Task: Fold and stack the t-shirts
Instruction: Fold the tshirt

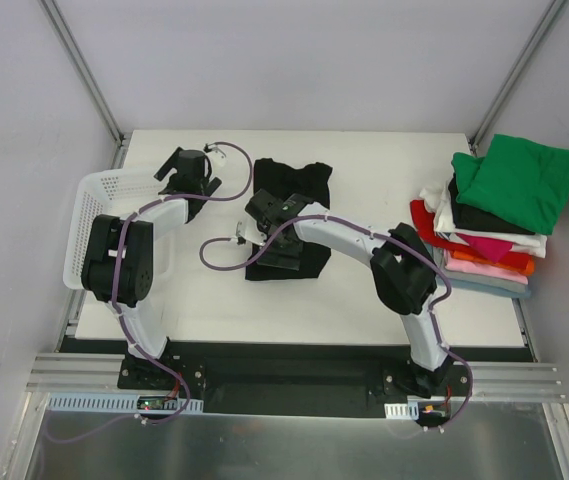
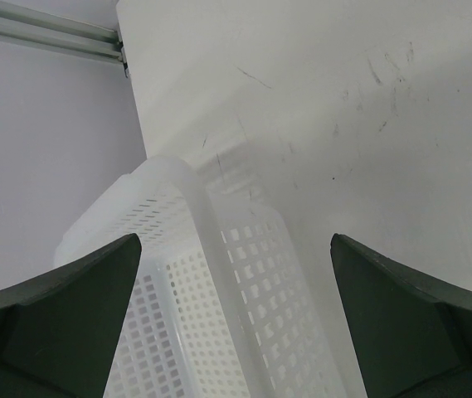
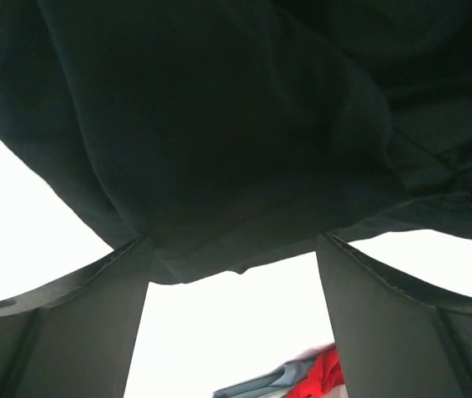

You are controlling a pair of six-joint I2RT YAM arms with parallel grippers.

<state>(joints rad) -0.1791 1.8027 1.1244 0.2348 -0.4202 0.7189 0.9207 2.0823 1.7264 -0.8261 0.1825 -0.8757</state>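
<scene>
While the black t-shirt (image 1: 294, 182) lay rumpled at mid-table, we saw the right gripper (image 3: 234, 249) low over its near part, fingers apart, the cloth's edge between them unclamped. Open white table (image 1: 384, 165) stretched from it to the stack of folded t-shirts (image 1: 489, 225) at the right edge. At the left edge the left gripper (image 2: 236, 249) gaped above the mesh basket (image 2: 192, 186); grey walls (image 1: 294, 60) stood close around.

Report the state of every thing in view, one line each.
black t-shirt, part-folded, lying on the table.
folded stack, piled at the table's right edge, green t-shirt on top.
basket, upright at the left edge.
left tool, open, over the basket.
right tool, open, at the black t-shirt's edge.
</scene>
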